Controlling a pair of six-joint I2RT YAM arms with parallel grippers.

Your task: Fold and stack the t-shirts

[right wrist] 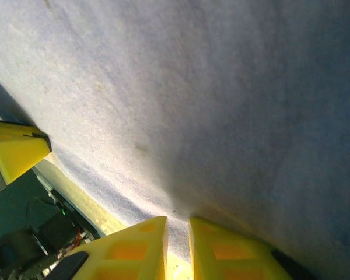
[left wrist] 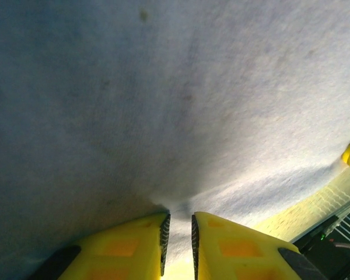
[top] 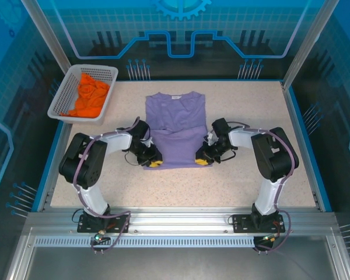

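The lavender-purple t-shirt point(top: 175, 131) lies flat in the middle of the table, collar to the far side, its sides folded inward. My left gripper point(top: 154, 163) sits at its near left corner and my right gripper point(top: 203, 161) at its near right corner. In the left wrist view the yellow jaws point(left wrist: 179, 224) stand narrowly apart with the purple cloth point(left wrist: 163, 105) pinched between them. The right wrist view has the same: the jaws point(right wrist: 178, 230) are closed on the hem of the cloth point(right wrist: 210, 99). The orange t-shirt point(top: 91, 95) lies crumpled in the basket.
The white mesh basket point(top: 63, 102) stands at the far left corner of the speckled table point(top: 181, 186). Blue rails point(top: 301, 125) border the table on both sides. Across the hem, the other gripper's yellow finger point(right wrist: 17, 149) shows at the left edge of the right wrist view.
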